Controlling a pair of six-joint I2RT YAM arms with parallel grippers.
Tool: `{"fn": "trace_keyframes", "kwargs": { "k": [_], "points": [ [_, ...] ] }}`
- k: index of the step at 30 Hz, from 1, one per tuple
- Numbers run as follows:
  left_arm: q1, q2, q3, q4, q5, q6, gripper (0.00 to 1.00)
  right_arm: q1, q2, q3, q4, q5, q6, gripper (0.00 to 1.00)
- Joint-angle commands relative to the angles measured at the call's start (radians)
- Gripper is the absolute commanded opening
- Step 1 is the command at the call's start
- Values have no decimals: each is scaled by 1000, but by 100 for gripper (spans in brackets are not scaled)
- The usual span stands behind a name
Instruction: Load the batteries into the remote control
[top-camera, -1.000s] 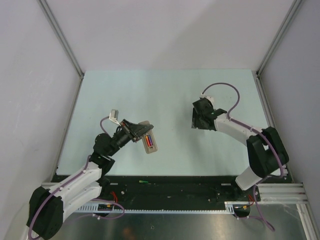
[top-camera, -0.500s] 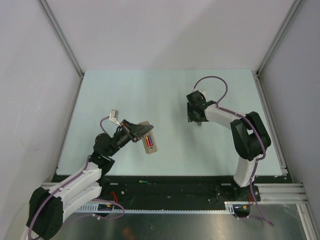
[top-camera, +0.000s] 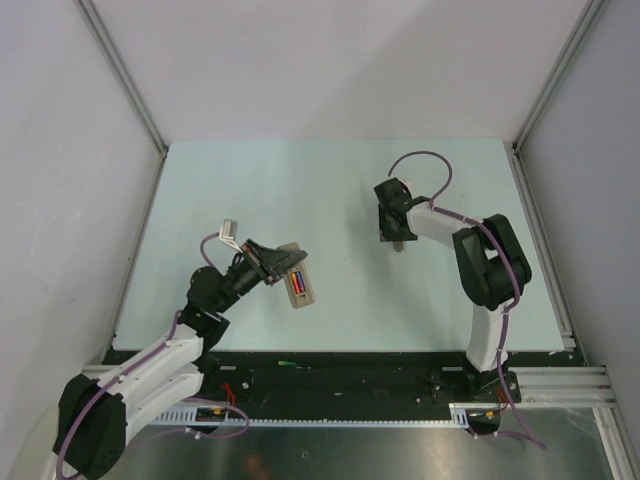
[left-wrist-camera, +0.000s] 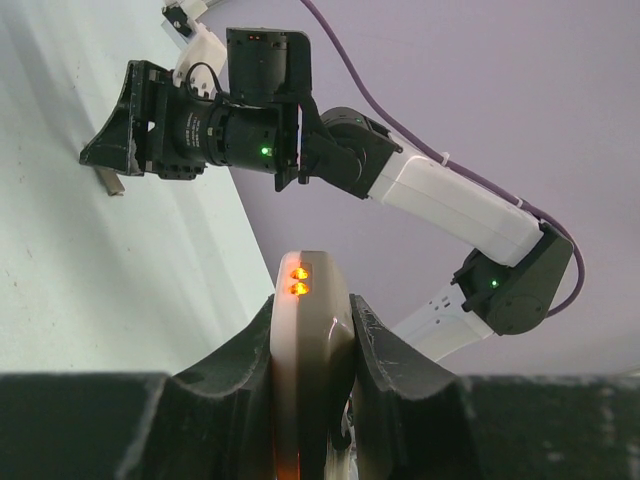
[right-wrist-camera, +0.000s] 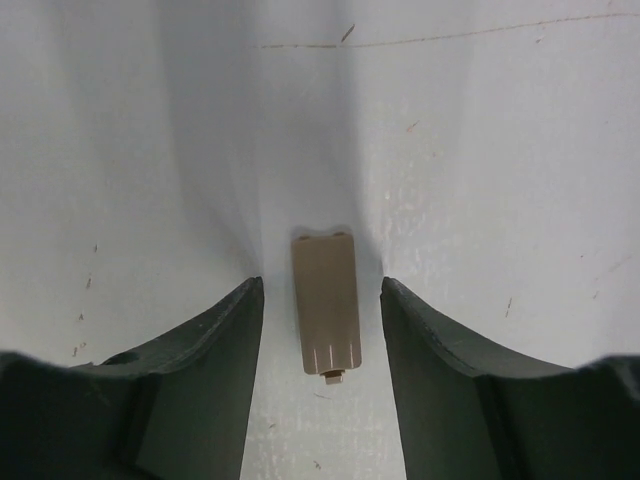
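My left gripper (top-camera: 272, 266) is shut on the white remote control (top-camera: 298, 278) and holds it above the table, back side up. In its open compartment lie two batteries (top-camera: 297, 281), one dark blue and one red. In the left wrist view the remote (left-wrist-camera: 310, 340) stands edge-on between my fingers, with orange lights at its tip. My right gripper (top-camera: 392, 228) is open and points down over the small flat tan cover piece (right-wrist-camera: 325, 302), which lies on the table between my fingertips, untouched. A green battery (top-camera: 288, 363) lies on the black strip in front of the table.
The pale green table (top-camera: 330, 190) is walled by white panels at the left, back and right. The right arm (left-wrist-camera: 440, 195) shows across the left wrist view, with the cover piece (left-wrist-camera: 110, 182) under its gripper.
My right gripper has moved left and slightly back, with the arm folding in, and now sits over the cover piece. The left arm and the remote have not moved.
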Motion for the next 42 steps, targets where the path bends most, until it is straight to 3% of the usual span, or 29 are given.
{"fn": "trace_keyframes", "kwargs": {
  "k": [1,7,13,42],
  "points": [
    [-4,-16,21,32,12,16,0,-6,28,31,-23,-1,-9,53],
    [-5,-18,21,33,13,17,0,-2,33,31,-48,-6,5,49],
    [-7,-18,18,33,12,17,0,9,10,2,-72,16,23,55],
    [-11,-12,27,32,16,13,0,-11,-51,-103,-58,-112,48,45]
  ]
}}
